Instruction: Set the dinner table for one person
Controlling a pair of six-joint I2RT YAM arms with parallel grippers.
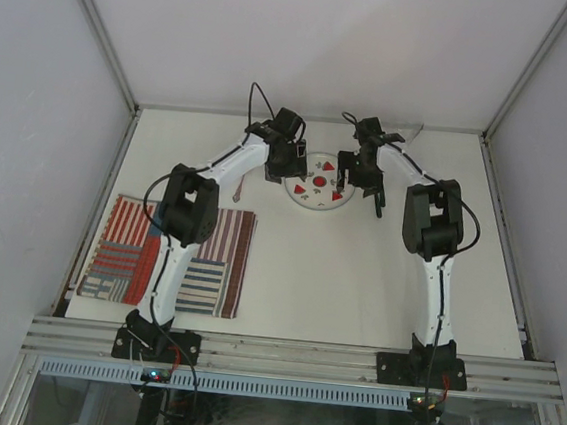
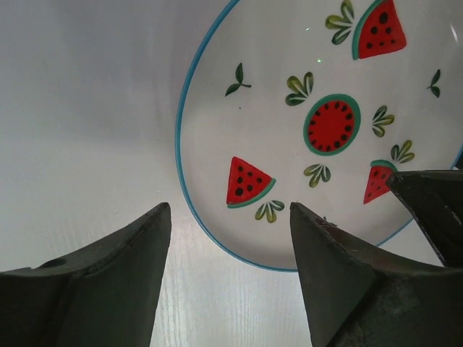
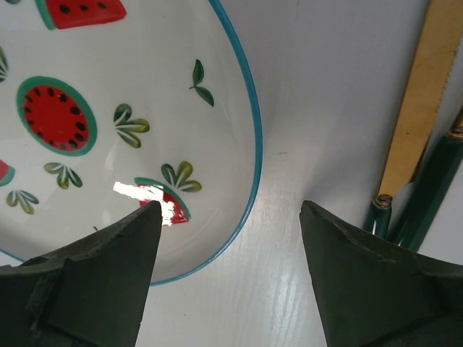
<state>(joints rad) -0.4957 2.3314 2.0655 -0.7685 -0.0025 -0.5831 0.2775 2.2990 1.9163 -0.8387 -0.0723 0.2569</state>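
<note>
Top external view: straddling the rim of the watermelon plate (image 1: pixel 310 197), far-centre on the surface (image 1: pixel 357 280), with left claw (image 2: pixel 230 210) and right claw (image 3: pixel 230 206) wide, empty. Likely needing even closing, then carrying to the striped placemat (image 1: pixel 223 237).

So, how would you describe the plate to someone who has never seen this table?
On the large off-white dinner table, look toward the far edge, in the middle. A round white plate lies flat there. Its blue rim and red watermelon pictures set it apart from the long gold knife beside it.
</note>
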